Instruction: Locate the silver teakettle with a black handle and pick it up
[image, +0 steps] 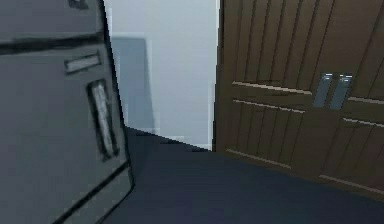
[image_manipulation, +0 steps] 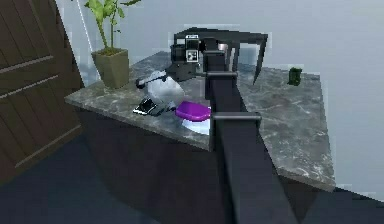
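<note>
A rounded silver thing with a dark handle, likely the teakettle (image_manipulation: 166, 92), stands on the marble countertop (image_manipulation: 290, 125) in the arm side view. The dark arm bar rises from the bottom edge and reaches over the counter to two white marked squares. Left of them the gripper (image_manipulation: 158, 77) sits right at the kettle. Whether it is over, beside or touching the kettle cannot be made out, and I cannot tell whether it holds anything.
On the counter are a potted plant (image_manipulation: 110, 55), a pale shiny thing (image_manipulation: 115, 70), a flat dark item (image_manipulation: 146, 105), a purple and pink object (image_manipulation: 193, 113), a dark frame (image_manipulation: 245, 45) and a small dark cup (image_manipulation: 295, 75). Ahead stand a grey fridge (image: 55, 110) and brown doors (image: 300, 90).
</note>
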